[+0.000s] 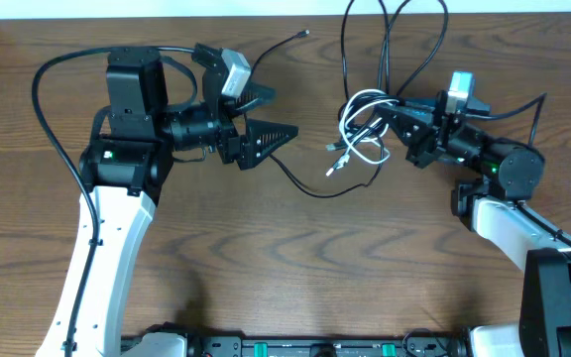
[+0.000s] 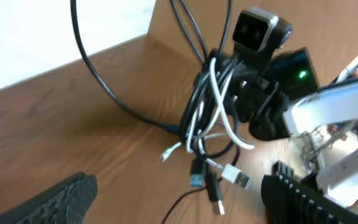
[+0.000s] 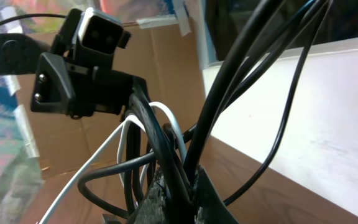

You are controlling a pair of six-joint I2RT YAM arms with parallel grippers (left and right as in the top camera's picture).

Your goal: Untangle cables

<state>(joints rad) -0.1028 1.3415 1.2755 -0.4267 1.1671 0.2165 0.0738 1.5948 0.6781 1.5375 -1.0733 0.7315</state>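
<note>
White and black ran together in one knot (image 2: 207,118) at the right hand (image 1: 393,117), which was clenched on strands of the black cable (image 1: 315,190) where they bunched. The white cable (image 1: 357,103) made several loose loops just off that hand's fingertips, on the side facing the left hand (image 1: 284,113) — and the black cable, much the longer, threaded through those loops. From the right hand, black strands climbed away past the far edge of the counter (image 1: 295,268), while another stretch lay on the wood and curved toward the left hand. Under the knot, seen from the left wrist, small plug ends hung well above the wood — a white plug (image 2: 236,177), a blue-tipped plug (image 2: 196,180) and a black plug (image 2: 216,202). The left hand stood spread wide and gripped nothing, apart from the right hand, its fingers pointing at the knot.
</note>
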